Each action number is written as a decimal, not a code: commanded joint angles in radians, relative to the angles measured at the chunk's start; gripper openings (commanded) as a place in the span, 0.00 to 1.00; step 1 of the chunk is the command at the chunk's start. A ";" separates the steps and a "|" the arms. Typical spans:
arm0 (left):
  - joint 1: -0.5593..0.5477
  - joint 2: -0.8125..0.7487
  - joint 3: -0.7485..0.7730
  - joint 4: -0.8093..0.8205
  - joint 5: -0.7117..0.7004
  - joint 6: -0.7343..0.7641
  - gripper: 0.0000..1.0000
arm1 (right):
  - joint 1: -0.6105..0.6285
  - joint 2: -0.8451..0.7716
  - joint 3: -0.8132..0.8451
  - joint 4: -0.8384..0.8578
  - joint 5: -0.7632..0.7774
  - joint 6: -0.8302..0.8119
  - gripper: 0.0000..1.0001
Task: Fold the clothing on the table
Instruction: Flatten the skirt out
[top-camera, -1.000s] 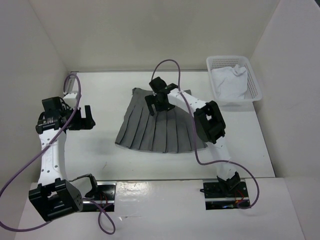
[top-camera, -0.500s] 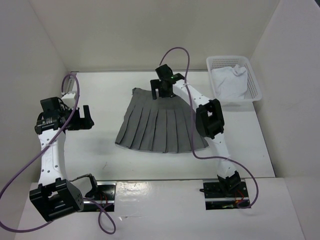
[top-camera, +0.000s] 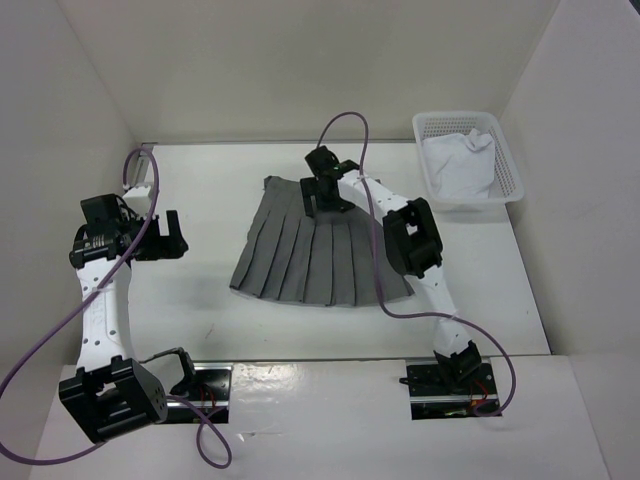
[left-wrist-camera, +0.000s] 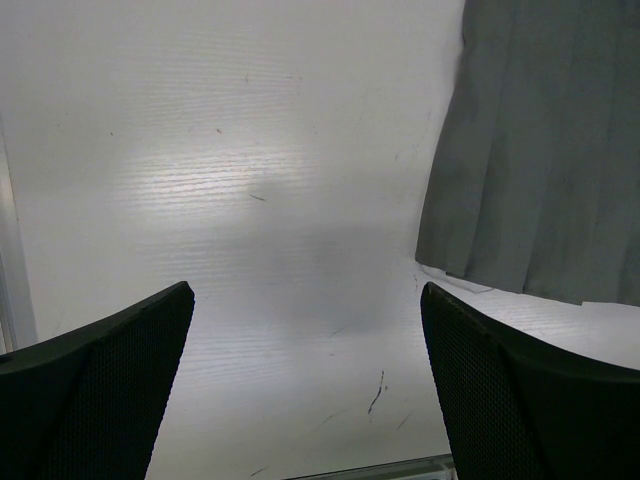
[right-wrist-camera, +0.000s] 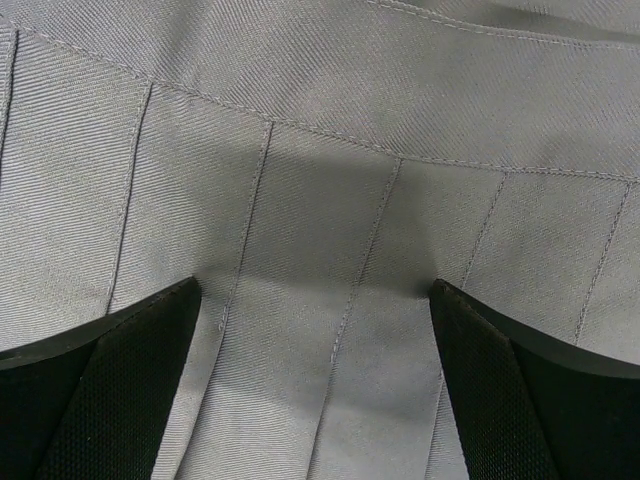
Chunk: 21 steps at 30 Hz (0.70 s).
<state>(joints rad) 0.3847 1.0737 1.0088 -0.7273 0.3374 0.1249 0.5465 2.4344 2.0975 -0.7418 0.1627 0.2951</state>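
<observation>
Work on the fold has not begun. Nearest the arm bases, the left gripper (top-camera: 160, 235) hangs with jaws wide and empty over bare table (top-camera: 200, 300), well apart from the hem (top-camera: 300, 297). At mid-table the grey pleated skirt (top-camera: 310, 255) lies spread flat, hem toward the arms. Farther back, the right gripper (top-camera: 322, 190), equally wide, rests its fingertips on the cloth just below the waistband (right-wrist-camera: 300, 70) seam. Beyond, a lattice basket (top-camera: 470, 117) holds a white cloth (top-camera: 460, 165). Every fold is left to do.
</observation>
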 joint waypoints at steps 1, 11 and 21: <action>0.006 0.000 0.014 0.028 0.006 -0.013 1.00 | 0.036 0.000 -0.037 0.007 -0.003 0.019 0.99; 0.006 0.000 0.014 0.028 0.006 -0.013 1.00 | 0.036 -0.040 -0.168 0.027 0.005 0.021 0.99; 0.006 0.000 0.014 0.028 0.006 -0.013 1.00 | 0.070 -0.120 -0.340 0.068 -0.005 0.001 0.99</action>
<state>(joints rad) 0.3847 1.0737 1.0088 -0.7273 0.3374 0.1249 0.5751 2.2963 1.8332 -0.5941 0.1860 0.2966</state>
